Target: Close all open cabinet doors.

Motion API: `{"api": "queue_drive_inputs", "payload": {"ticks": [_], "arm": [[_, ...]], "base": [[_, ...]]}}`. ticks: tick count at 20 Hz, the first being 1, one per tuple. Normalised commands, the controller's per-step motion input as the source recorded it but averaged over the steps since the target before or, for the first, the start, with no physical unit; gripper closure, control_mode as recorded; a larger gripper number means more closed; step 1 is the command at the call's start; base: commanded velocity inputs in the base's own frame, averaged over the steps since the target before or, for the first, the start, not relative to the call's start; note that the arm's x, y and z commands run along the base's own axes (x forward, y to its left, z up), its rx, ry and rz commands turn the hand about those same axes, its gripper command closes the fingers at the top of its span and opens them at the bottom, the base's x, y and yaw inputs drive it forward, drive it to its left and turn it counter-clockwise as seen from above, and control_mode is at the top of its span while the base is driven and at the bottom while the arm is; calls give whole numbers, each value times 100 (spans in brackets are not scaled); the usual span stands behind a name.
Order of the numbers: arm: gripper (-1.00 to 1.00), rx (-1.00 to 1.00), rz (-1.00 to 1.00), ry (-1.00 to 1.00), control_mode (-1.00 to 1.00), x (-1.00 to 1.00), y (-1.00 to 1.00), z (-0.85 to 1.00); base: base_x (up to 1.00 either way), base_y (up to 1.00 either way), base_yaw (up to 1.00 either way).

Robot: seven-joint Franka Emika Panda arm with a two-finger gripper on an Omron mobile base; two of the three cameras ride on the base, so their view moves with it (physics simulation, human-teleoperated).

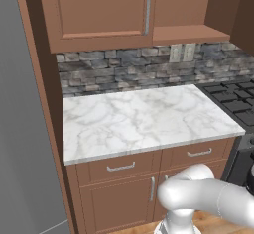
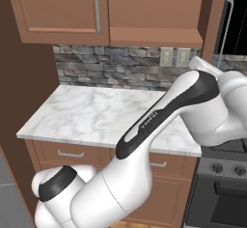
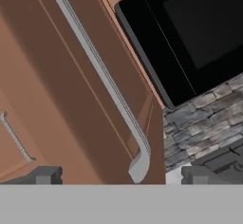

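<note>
One tall reddish-brown cabinet door (image 1: 99, 10) on the left is shut flat, its silver bar handle (image 1: 148, 7) upright. To its right, a second cabinet door (image 2: 218, 19) stands swung out from the open cabinet (image 1: 188, 32), edge-on in the right base view, near the arm's upper end. In the hand view this open door (image 3: 57, 90) is close, its long handle (image 3: 102, 76) running diagonally. My gripper (image 3: 122, 175) is open, fingertips (image 3: 45, 174) spread wide. The handle's lower end sits between them, just ahead, with nothing gripped.
A white marble counter (image 1: 144, 121) lies below the cabinets, with a stone backsplash (image 1: 124, 69) behind it. A black stove (image 1: 233, 99) adjoins it on the right, under a black microwave (image 3: 190, 33). Base drawers and doors (image 1: 121, 188) sit under the counter.
</note>
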Motion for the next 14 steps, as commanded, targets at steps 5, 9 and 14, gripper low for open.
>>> {"api": "queue_drive_inputs", "payload": {"ticks": [5,9,14], "arm": [[-100,0,15,0,-100,0,0,0],[-100,0,12,0,-100,0,1,0],[-100,0,1,-5,-100,8,25,0]], "base": [[0,0,0],[0,0,0],[0,0,0]]}}
